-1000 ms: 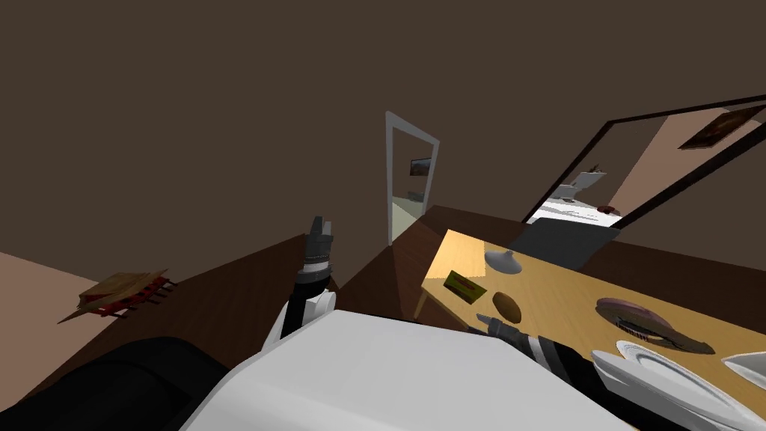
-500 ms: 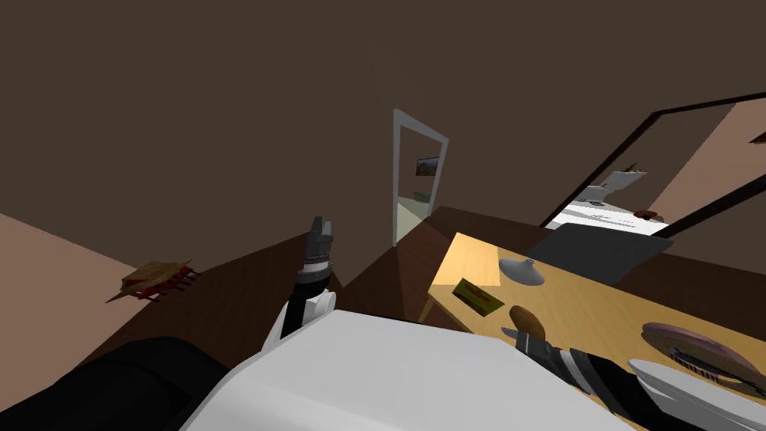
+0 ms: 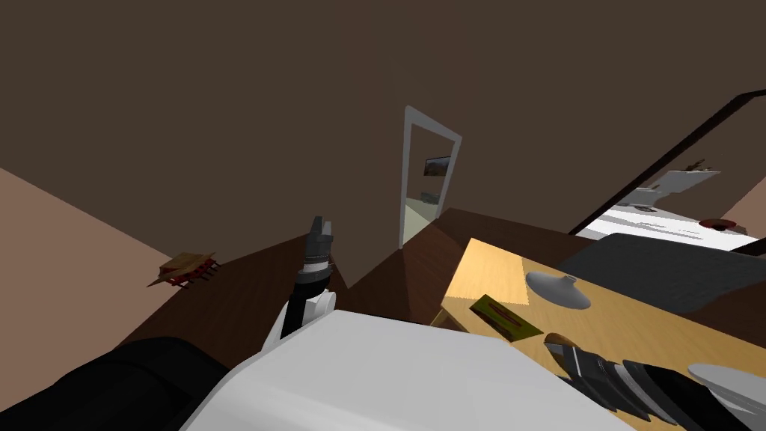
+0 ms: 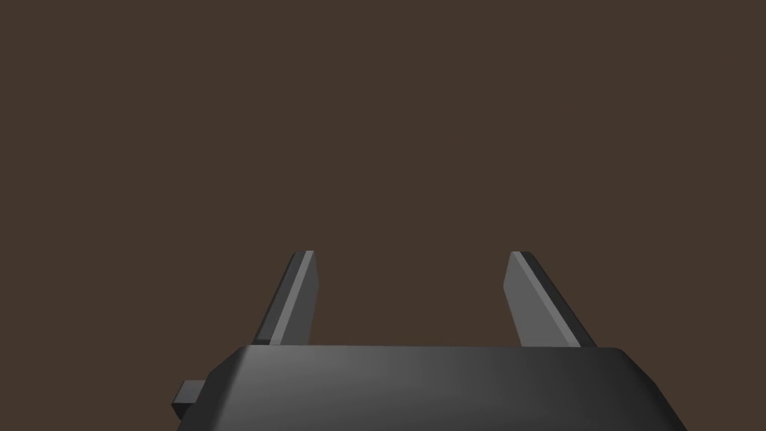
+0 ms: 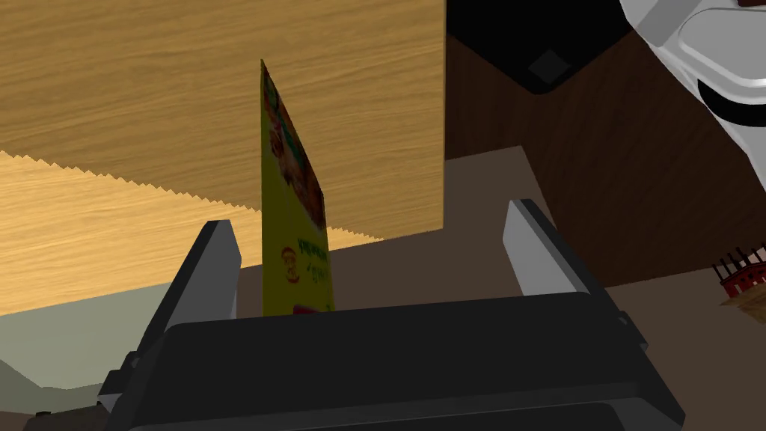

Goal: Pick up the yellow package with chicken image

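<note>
The yellow package [image 3: 506, 316] stands on its edge near the corner of the wooden table [image 3: 494, 273]. It is thin, with a dark picture on its face. My right gripper [image 3: 557, 340] sits just beside it, low over the table. In the right wrist view the package [image 5: 295, 202] shows edge-on between the open fingers, closer to one finger [image 5: 213, 258] than the other. Neither finger presses it. My left gripper [image 3: 319, 224] is held up in front of the brown wall, its fingers [image 4: 299, 292] open and empty.
A white domed lid [image 3: 557, 288] rests on the table beyond the package. A dark grey chair [image 3: 658, 262] stands at the far side. A white plate [image 3: 729, 378] lies by my right forearm. A doorway [image 3: 426, 179] opens ahead, and a small brown and red object [image 3: 187, 268] lies on the floor.
My head view has swung, so the table, doorway and floor object all slid rightward in the picture. The right arm now covers the brown oval object. The left arm held still.
</note>
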